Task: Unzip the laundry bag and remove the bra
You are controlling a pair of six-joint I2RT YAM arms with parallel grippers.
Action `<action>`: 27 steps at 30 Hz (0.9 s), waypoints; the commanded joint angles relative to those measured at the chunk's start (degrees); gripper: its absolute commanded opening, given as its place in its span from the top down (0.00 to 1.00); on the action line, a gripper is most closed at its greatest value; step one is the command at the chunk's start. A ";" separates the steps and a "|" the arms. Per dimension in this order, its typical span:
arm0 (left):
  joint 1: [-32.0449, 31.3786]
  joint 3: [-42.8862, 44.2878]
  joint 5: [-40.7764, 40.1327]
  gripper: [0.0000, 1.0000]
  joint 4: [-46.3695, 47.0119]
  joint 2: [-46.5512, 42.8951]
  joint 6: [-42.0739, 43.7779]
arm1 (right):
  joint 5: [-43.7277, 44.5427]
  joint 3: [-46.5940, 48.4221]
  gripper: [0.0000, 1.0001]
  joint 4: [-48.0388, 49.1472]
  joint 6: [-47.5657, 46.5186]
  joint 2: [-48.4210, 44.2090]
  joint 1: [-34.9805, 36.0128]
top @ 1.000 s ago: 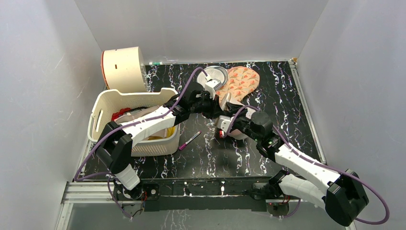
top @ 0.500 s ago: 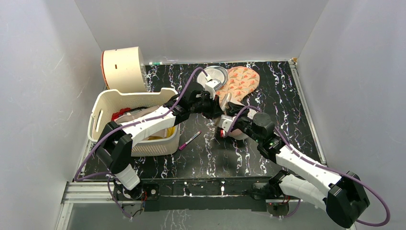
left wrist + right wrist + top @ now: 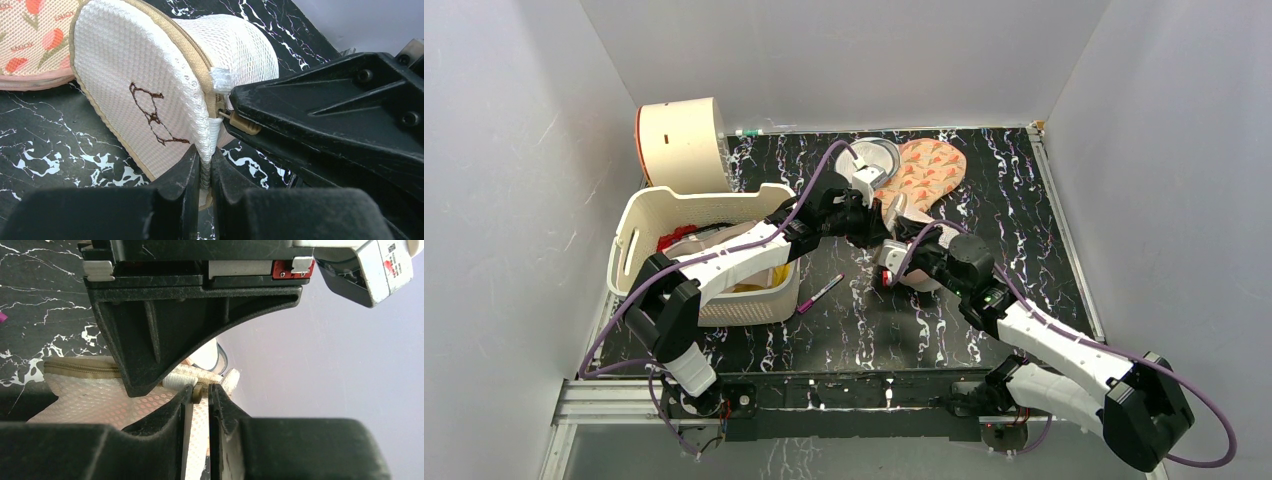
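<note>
Where the left arm (image 3: 734, 255) and right arm (image 3: 1049, 340) meet over the middle of the black marbled table (image 3: 984, 210), the bag (image 3: 921, 284) sits at their tips. It is just in front of an orange pouch (image 3: 929, 168) and right of a white basket (image 3: 639, 235). A pen (image 3: 821, 292) lies near the basket.

Left wrist view: the left claw (image 3: 202, 172) is clamped on the bag's mesh edge beside the zipper. The bag stands on its rim, its brown bra drawing (image 3: 152, 114) facing the camera. The right claw (image 3: 231, 117) reaches in at the brass zipper pull (image 3: 242, 123).

Right wrist view: its fingers stand nearly together with the pull between their tips. Whether they pinch it cannot be told.
</note>
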 commanded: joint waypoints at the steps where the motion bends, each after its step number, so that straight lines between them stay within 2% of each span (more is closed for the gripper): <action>1: 0.00 2.62 1.40 1.00 0.61 -0.84 0.14 | 0.64 1.42 0.86 4.25 2.22 0.46 0.21; 5: 0.00 2.57 0.99 1.00 0.51 -0.79 0.59 | 2.42 1.78 0.99 4.42 4.20 0.50 0.22; 10: -0.04 2.71 -0.63 1.00 -0.37 -1.19 2.02 | 7.08 1.34 1.00 6.12 10.43 -0.24 0.15; 15: 0.00 0.90 -2.37 1.00 1.20 -2.65 5.21 | 10.31 2.34 1.00 4.49 22.56 -0.55 -1.30; 21: -0.17 -3.60 -0.63 1.00 5.54 -5.08 12.83 | -1.48 4.09 1.00 1.10 37.35 -1.79 -11.02; 27: -2.12 -6.78 -0.48 1.00 4.61 -7.65 25.98 | -14.66 7.88 1.00 -4.82 48.22 -0.65 -23.09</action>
